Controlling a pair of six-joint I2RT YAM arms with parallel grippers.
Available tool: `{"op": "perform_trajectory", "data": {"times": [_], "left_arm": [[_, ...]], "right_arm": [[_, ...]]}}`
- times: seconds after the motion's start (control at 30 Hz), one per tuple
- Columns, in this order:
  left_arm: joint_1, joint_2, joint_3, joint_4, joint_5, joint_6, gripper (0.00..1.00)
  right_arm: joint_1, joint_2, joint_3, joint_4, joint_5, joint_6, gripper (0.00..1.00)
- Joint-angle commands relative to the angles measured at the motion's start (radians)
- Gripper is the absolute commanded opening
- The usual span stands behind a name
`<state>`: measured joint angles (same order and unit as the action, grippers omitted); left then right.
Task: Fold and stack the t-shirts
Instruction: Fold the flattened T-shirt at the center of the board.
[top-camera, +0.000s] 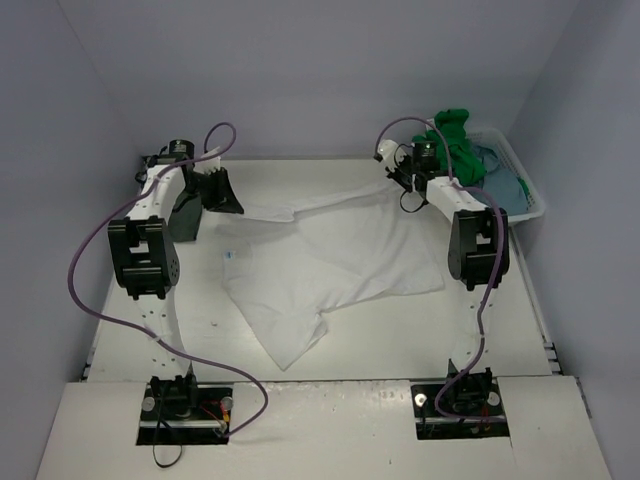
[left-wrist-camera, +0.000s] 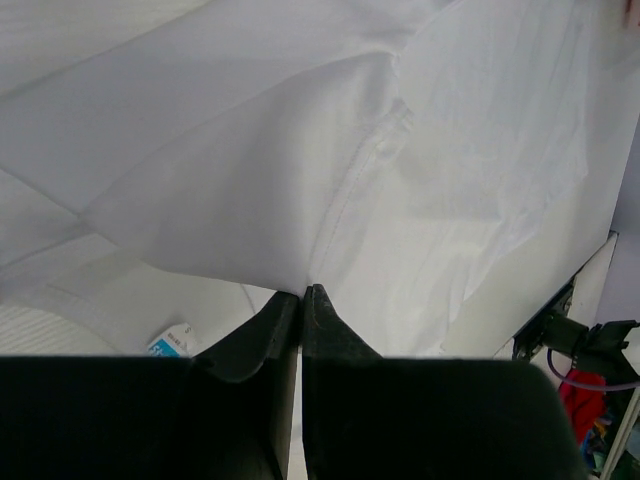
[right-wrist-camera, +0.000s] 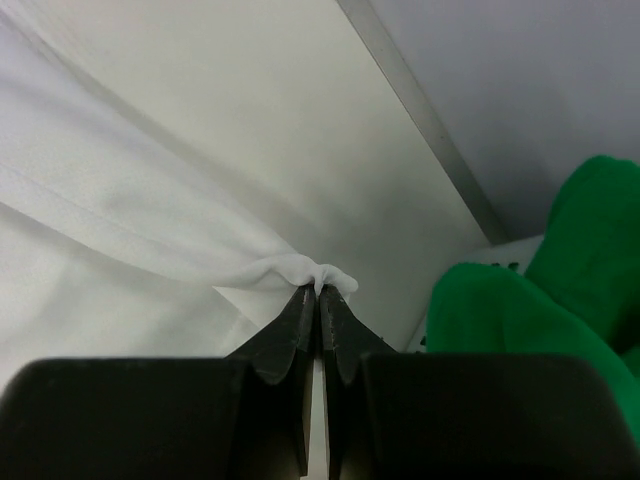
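One shirt in play, and it's the white shirt (top-camera: 340, 260), lying open and rumpled across the middle of the desk (top-camera: 400, 345), one sleeve trailing toward the near edge. The left jaws are pinched tight on its far left edge, right at a seam. The right jaws are nipped shut on a little bunch of its far right edge, close by the basket (top-camera: 537, 205). So both ends of that back edge are in hand, the cloth stretched between them, and to me that looks like the set-up for its first fold, not a fold made. No crease, no tidy rectangle in the white shirt that I can see. Over in the basket, the green shirt (top-camera: 455, 135) is heaped up and spilling over the rim, with the blue shirt (top-camera: 500, 175) crumpled beside it, neither one touched. There's a dark shape (top-camera: 188, 215) just beside the left jaws, but I can't tell whether that's a shirt. My call: the white, green and blue ones are yet to come, though how far along that puts the whole job I can't say.
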<state>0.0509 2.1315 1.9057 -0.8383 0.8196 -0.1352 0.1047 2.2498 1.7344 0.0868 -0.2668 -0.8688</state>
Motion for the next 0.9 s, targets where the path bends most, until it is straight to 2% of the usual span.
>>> {"op": "perform_trajectory", "data": {"times": [0.0, 0.33, 0.87], "left_arm": [[0.003, -0.108, -0.002, -0.031, 0.042, 0.039, 0.00], [0.001, -0.186, -0.089, -0.062, 0.055, 0.077, 0.00], [-0.002, -0.254, -0.221, -0.209, 0.145, 0.203, 0.00]], "right_arm": [[-0.028, -0.131, -0.028, 0.050, -0.032, -0.016, 0.00], [-0.062, -0.229, -0.156, 0.044, -0.086, -0.044, 0.00], [-0.079, -0.364, -0.331, -0.013, -0.137, -0.075, 0.00]]}}
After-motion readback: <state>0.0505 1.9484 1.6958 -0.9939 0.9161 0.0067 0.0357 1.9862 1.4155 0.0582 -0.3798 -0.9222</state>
